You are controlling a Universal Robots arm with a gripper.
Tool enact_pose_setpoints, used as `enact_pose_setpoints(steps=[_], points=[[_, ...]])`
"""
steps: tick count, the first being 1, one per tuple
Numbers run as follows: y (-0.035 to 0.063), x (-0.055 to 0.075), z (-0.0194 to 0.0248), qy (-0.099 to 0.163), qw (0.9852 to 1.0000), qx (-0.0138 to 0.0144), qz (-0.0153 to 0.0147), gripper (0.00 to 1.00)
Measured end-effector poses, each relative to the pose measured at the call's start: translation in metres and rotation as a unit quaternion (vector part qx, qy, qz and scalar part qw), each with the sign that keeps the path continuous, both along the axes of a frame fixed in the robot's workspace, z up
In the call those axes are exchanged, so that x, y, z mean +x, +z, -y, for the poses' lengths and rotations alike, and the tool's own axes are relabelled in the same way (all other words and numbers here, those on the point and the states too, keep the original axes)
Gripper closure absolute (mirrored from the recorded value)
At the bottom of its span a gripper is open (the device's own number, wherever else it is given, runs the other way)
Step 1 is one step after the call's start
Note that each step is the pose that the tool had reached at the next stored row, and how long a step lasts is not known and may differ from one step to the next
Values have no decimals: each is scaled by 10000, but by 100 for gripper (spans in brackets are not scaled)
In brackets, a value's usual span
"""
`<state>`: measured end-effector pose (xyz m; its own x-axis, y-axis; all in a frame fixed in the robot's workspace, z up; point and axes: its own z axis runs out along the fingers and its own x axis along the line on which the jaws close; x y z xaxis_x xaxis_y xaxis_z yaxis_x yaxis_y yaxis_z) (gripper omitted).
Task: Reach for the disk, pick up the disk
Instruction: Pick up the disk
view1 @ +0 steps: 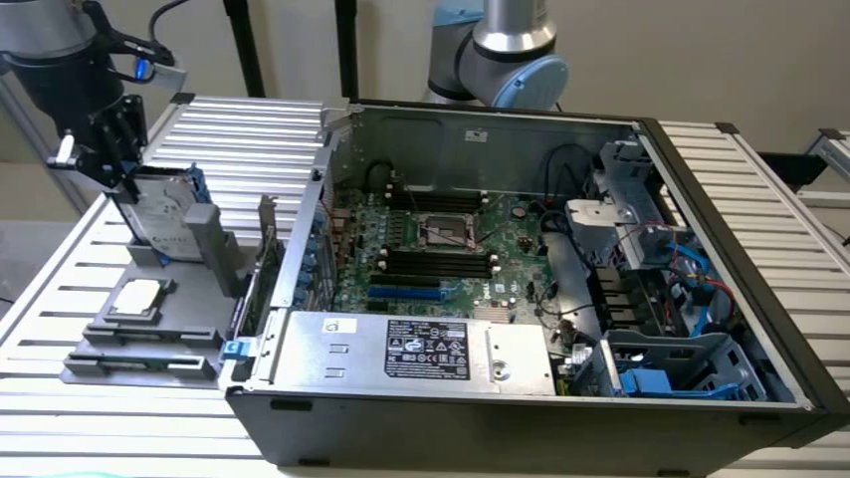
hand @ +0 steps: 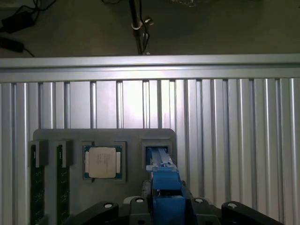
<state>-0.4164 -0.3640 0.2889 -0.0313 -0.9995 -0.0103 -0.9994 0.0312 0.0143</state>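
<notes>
One tool (view1: 122,167) hangs at the top edge of one disk (view1: 167,217). The disk is a flat silver-grey slab with a white label and bright blue plastic rails, and it stands upright on its narrow edge in a slot of the holder (view1: 149,344). In the wrist view the disk's blue rail runs straight in under the tool, between its two dark sides. Whether the tool has clamped it or merely straddles it I cannot tell.

The holder is one matte grey block with stepped pockets, lying flat just below the tool. One chip (hand: 103,162) sits in a pocket just beside the disk's slot; it is square, with a dull silver lid and a thin green border. Past the chip, farther from the tool, stand two memory sticks (hand: 36,187), dark green and long, each in its own groove.

The bench (view1: 80,428) is ribbed aluminium, made of pale parallel slats. Well apart from the tool, toward the exterior view's right, lies one open case (view1: 531,430) with black walls. Inside it are a green board (view1: 459,254) and one silver box (view1: 425,351) with a black label.
</notes>
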Motion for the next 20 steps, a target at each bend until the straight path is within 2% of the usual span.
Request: enact_pose_setpoints(steps=[20], points=[[-1, 0, 5, 43, 10000, 0, 0, 67]])
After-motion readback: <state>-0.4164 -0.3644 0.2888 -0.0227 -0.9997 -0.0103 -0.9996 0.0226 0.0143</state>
